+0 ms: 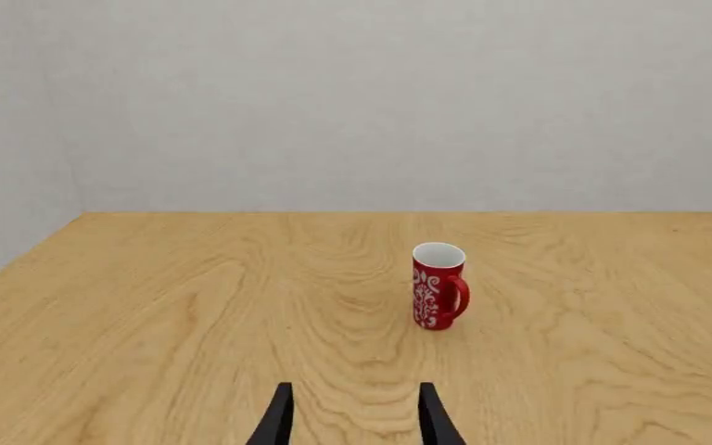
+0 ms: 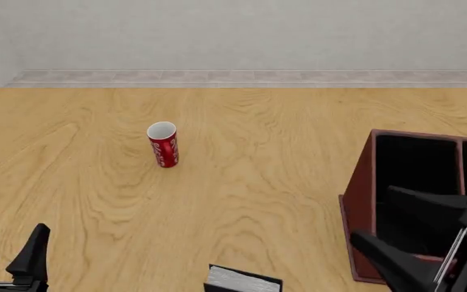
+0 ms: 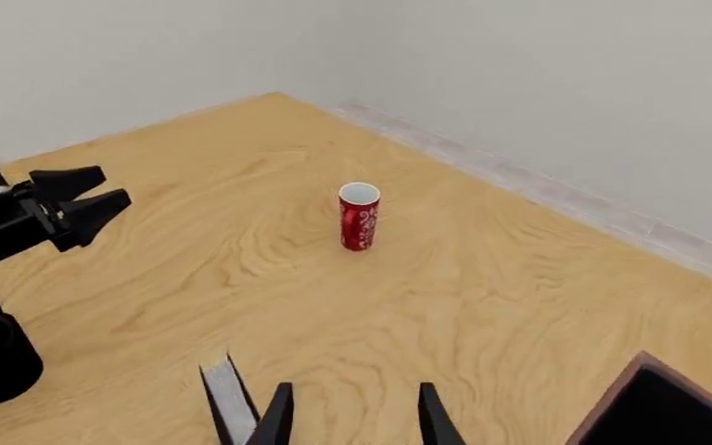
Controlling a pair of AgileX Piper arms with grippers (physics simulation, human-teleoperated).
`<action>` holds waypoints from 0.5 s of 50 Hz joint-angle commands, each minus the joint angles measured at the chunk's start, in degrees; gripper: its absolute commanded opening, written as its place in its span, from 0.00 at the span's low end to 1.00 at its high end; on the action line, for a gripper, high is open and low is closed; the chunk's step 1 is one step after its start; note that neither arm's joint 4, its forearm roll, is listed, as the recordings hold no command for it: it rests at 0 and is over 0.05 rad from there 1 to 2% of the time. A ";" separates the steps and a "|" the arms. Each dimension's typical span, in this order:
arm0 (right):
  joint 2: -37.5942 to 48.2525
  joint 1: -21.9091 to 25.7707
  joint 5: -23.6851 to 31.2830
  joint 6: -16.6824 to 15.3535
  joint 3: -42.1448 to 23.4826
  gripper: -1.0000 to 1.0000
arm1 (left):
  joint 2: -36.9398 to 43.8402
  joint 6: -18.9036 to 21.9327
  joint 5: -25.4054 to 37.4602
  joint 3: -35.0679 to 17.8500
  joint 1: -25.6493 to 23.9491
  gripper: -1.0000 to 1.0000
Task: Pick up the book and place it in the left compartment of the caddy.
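The right gripper [image 3: 349, 417], jaws parted and empty, hovers near the book [image 2: 242, 280] at the table's near edge, so the reach is in hand; it must next descend and close on the covers. The left gripper [image 2: 8, 249] waits open at near left. The caddy [image 2: 362, 194] stands right with its left compartment [image 2: 416, 176] unobstructed; the red cup [image 2: 163, 144] stands well clear, farther left.

Bright, even, diffuse light throughout; no visible source. Barely any shadow under the cup [image 2: 163, 145] at centre left. No glare on the table [image 2: 282, 176]. Sharp edge to edge, without blur or edge distortion.
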 commanded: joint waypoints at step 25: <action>10.31 10.50 9.54 -5.08 -5.92 1.00 | 0.00 0.00 0.00 0.00 0.00 1.00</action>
